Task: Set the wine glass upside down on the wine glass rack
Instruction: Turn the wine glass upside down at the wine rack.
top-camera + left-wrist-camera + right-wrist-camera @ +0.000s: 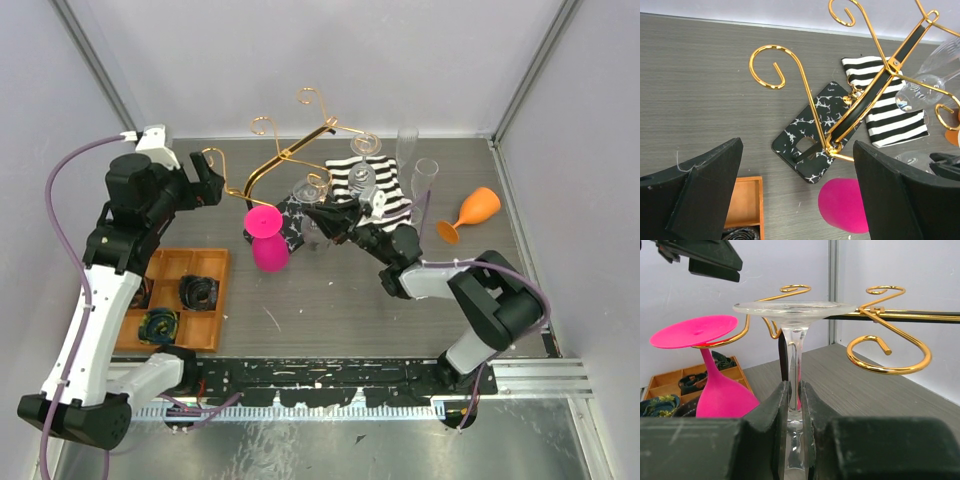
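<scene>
Now one rack (805,125); right tool (795,405) grips one glass (794,307).

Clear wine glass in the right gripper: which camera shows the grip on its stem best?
Right wrist: the wine glass stem sits between the right gripper fingers, foot up. Top external shows mostly its foot from above; left wrist leaves it unclear.

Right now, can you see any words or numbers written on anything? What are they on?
None: no word, number, label or sign can be read in any view.
The phone case under the rack has only white marbling, and the cloth has only stripes.
The pink glass, the clear glass and the tray carry no writing.
</scene>
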